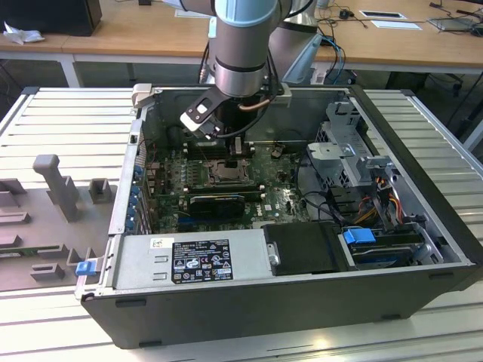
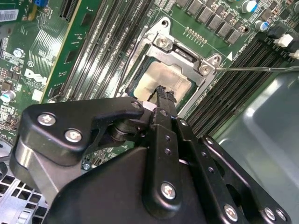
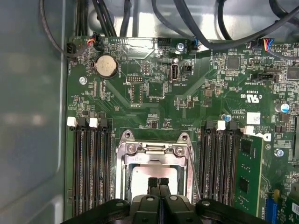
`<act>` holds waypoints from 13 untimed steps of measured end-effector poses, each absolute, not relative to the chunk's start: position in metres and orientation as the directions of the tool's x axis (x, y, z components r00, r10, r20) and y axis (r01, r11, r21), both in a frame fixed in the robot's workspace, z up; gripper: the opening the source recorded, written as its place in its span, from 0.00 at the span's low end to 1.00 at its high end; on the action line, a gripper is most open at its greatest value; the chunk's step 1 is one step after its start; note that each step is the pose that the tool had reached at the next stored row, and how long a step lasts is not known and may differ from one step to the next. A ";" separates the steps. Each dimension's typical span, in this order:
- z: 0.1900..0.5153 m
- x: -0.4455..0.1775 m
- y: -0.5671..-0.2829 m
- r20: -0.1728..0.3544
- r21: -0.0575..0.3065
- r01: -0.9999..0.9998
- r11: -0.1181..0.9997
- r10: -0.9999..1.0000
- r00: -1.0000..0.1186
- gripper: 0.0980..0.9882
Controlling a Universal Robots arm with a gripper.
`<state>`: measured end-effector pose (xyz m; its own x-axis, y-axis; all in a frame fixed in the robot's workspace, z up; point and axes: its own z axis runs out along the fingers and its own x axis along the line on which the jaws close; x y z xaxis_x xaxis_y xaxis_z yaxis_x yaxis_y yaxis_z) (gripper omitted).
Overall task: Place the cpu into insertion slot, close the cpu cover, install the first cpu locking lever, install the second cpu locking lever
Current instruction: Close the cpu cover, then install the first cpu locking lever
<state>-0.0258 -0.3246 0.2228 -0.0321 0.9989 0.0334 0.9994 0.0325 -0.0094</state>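
Here, the Universal Robots arm is reaching down into an open computer case lying on its side, its wrist hanging over the insertion slot in the middle of the green board. In the second wrist view the gripper is poising its two black fingers pressed together, with nothing between them, right over the cpu; whether the tips are touching the chip cannot be told. The cpu is sitting flat in the socket, its pale silver-grey top showing through the square window of the cpu cover, which is lying down around it. A thin metal lever rod is running out from one corner of the frame across the long black memory slots that are flanking the socket on both sides. A round coin battery is sitting farther off on the board, well apart from the socket.
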 end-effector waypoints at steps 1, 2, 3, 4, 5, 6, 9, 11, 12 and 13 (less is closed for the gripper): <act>0.223 -0.026 -0.325 0.033 -0.009 0.999 0.032 0.999 -0.032 0.01; 0.223 -0.026 -0.325 0.033 -0.009 0.999 0.033 0.999 -0.032 0.01; 0.223 -0.026 -0.325 0.033 -0.009 0.999 0.033 0.999 -0.032 0.01; 0.223 -0.026 -0.325 0.033 -0.009 0.999 0.033 0.999 -0.032 0.01; 0.223 -0.026 -0.325 0.033 -0.009 0.999 0.032 0.999 -0.032 0.01; 0.223 -0.027 -0.325 0.033 -0.009 0.999 0.032 0.999 -0.032 0.01; 0.225 -0.027 -0.325 0.033 -0.009 0.999 0.032 0.999 -0.032 0.01; 0.225 -0.027 -0.325 0.034 -0.009 0.999 0.032 0.999 -0.032 0.01; 0.226 -0.027 -0.325 0.033 -0.009 0.999 0.032 0.999 -0.032 0.01; 0.226 -0.027 -0.325 0.033 -0.009 0.999 0.032 0.999 -0.032 0.01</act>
